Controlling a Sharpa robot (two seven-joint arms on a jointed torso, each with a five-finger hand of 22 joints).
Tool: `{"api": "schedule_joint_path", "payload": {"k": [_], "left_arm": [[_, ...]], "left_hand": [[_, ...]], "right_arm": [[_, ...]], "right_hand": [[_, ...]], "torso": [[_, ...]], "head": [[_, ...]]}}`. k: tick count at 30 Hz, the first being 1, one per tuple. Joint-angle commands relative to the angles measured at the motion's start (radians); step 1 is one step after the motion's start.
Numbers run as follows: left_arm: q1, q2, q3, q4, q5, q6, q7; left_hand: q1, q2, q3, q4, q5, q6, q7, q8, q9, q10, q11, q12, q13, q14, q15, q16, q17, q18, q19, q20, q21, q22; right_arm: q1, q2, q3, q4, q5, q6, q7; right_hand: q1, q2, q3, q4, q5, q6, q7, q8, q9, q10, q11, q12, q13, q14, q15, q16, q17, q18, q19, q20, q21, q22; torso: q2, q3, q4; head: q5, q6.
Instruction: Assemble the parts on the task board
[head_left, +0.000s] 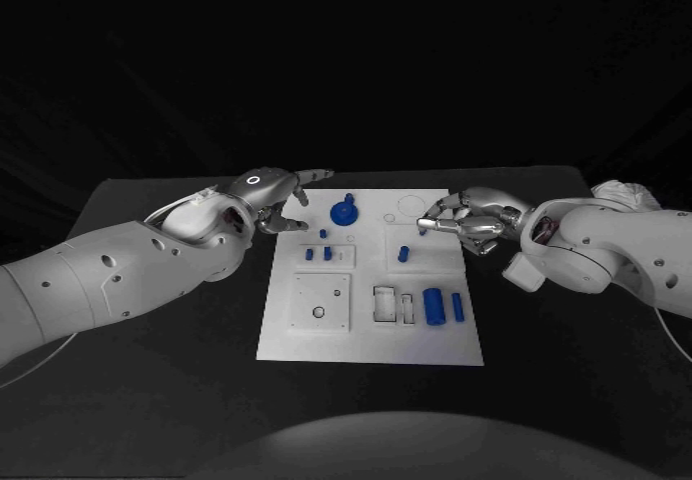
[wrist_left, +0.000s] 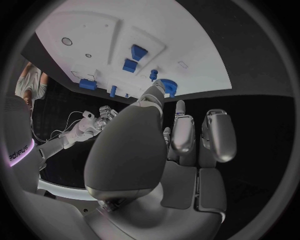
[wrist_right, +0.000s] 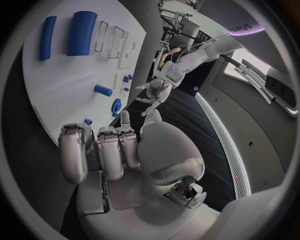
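The white task board (head_left: 368, 335) lies in the middle of the black table. On its far half are a round blue part (head_left: 345, 212), a few small blue blocks (head_left: 309, 254) and a short blue cylinder (head_left: 405, 254). A thick blue cylinder (head_left: 433, 305) and a thin one (head_left: 457, 306) lie at its near right. My left hand (head_left: 281, 200) hovers at the board's far left corner, fingers spread and holding nothing; its thumb (wrist_left: 153, 97) points toward the round part (wrist_left: 167, 87). My right hand (head_left: 459, 222) sits over the board's far right edge, fingers (wrist_right: 100, 150) curled in with nothing seen in them.
Several rectangular recesses (head_left: 387, 303) and a square plate with holes (head_left: 320, 302) mark the board's near half. A crumpled white object (head_left: 623, 192) lies at the table's far right corner. Bare black table surrounds the board on both sides.
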Motion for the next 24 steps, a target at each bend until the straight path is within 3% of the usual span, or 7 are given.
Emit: {"api": "schedule_joint_path", "payload": {"k": [1,6,8,11,16,20,24], "left_arm": [[0.021,-0.033,0.003,0.029,0.036,-0.119,0.050],[0.062,-0.115,0.003,0.099,0.253,-0.121,0.131],[0.079,-0.147,0.003,0.130,0.379,-0.117,0.187],[0.090,-0.174,0.003,0.155,0.496,-0.117,0.256],[0.100,-0.212,-0.005,0.188,0.634,-0.096,0.361],[0.102,-0.236,-0.012,0.217,0.682,-0.085,0.402],[0.103,-0.256,-0.022,0.242,0.738,-0.079,0.425]], "left_hand": [[-0.043,0.013,-0.010,0.000,-0.039,0.066,0.019,0.014,0.008,-0.080,0.007,-0.027,-0.008,-0.001,0.010,0.001,-0.004,0.012,-0.008,0.009,-0.012,0.151],[-0.123,-0.004,-0.070,0.001,-0.076,0.182,0.026,0.035,0.018,-0.261,0.020,-0.040,-0.046,0.001,0.020,0.018,0.020,0.017,-0.018,0.018,-0.037,0.145],[-0.160,-0.036,-0.124,0.003,-0.062,0.210,0.045,0.037,0.019,-0.324,0.026,-0.043,-0.064,0.010,0.023,0.045,0.056,0.020,-0.028,0.021,-0.058,0.139],[-0.169,-0.040,-0.153,0.005,-0.048,0.264,0.056,0.048,0.024,-0.341,0.026,-0.036,-0.071,0.018,0.025,0.069,0.088,0.018,-0.025,0.023,-0.051,0.142],[-0.168,-0.009,-0.185,0.005,-0.013,0.389,0.087,0.073,0.036,-0.310,0.019,0.002,-0.074,0.019,0.022,0.089,0.107,0.018,-0.021,0.023,-0.045,0.147],[-0.153,0.038,-0.157,0.003,-0.019,0.448,0.101,0.082,0.037,-0.250,0.008,0.047,-0.072,0.018,0.015,0.097,0.113,0.018,-0.018,0.018,-0.043,0.150],[-0.151,0.086,-0.130,0.000,-0.023,0.478,0.131,0.080,0.034,-0.163,0.009,0.113,-0.059,0.017,0.015,0.103,0.117,0.017,-0.017,0.017,-0.044,0.153]], "right_arm": [[0.003,-0.009,0.000,0.008,-0.003,-0.019,0.012],[0.026,-0.032,0.000,0.029,-0.022,-0.069,0.030],[0.043,-0.044,0.000,0.040,-0.040,-0.092,0.035],[0.062,-0.057,0.000,0.048,-0.076,-0.115,0.036],[0.090,-0.071,0.000,0.044,-0.187,-0.147,0.021],[0.096,-0.072,0.000,0.019,-0.297,-0.138,-0.004],[0.090,-0.068,0.000,-0.004,-0.397,-0.135,-0.020]], "right_hand": [[0.009,-0.008,-0.003,0.003,0.000,-0.005,0.000,-0.011,-0.007,0.127,-0.025,-0.004,0.074,0.104,-0.008,0.003,0.263,0.012,-0.008,0.001,-0.006,0.208],[0.088,-0.036,0.010,-0.040,-0.063,0.007,0.000,-0.053,-0.048,0.127,-0.027,-0.004,0.074,0.104,-0.017,0.003,0.263,0.022,-0.045,0.001,-0.044,0.192],[0.130,-0.048,0.014,-0.062,-0.109,0.006,-0.004,-0.091,-0.088,-0.007,-0.037,-0.085,-0.017,0.075,-0.023,-0.020,0.233,0.039,-0.093,-0.011,-0.100,0.168],[0.173,-0.052,0.030,-0.087,-0.148,-0.006,-0.006,-0.126,-0.120,-0.133,-0.043,-0.186,-0.115,0.005,-0.027,-0.088,0.154,0.055,-0.148,-0.018,-0.165,0.141],[0.219,-0.074,0.038,-0.110,-0.181,-0.002,-0.021,-0.170,-0.168,-0.307,-0.052,-0.383,-0.299,-0.089,-0.034,-0.203,0.028,0.082,-0.247,-0.023,-0.311,0.077],[0.230,-0.078,0.041,-0.114,-0.201,0.000,-0.029,-0.184,-0.191,-0.311,-0.060,-0.435,-0.355,-0.137,-0.041,-0.274,-0.050,0.092,-0.278,-0.028,-0.387,0.045],[0.251,-0.072,0.057,-0.124,-0.201,-0.001,-0.038,-0.190,-0.201,-0.266,-0.070,-0.427,-0.355,-0.129,-0.050,-0.282,-0.059,0.089,-0.258,-0.036,-0.386,0.045]], "torso": [[-0.002,-0.0014,0.0014],[-0.005,-0.0071,0.0111],[-0.007,-0.0104,0.0199],[-0.011,-0.0131,0.0296],[-0.020,-0.0229,0.0594],[-0.026,-0.0275,0.0850],[-0.030,-0.0324,0.0999]], "head": [[-0.008,0.000],[-0.032,0.000],[-0.046,0.000],[-0.060,0.000],[-0.098,0.000],[-0.118,0.000],[-0.124,0.000]]}}
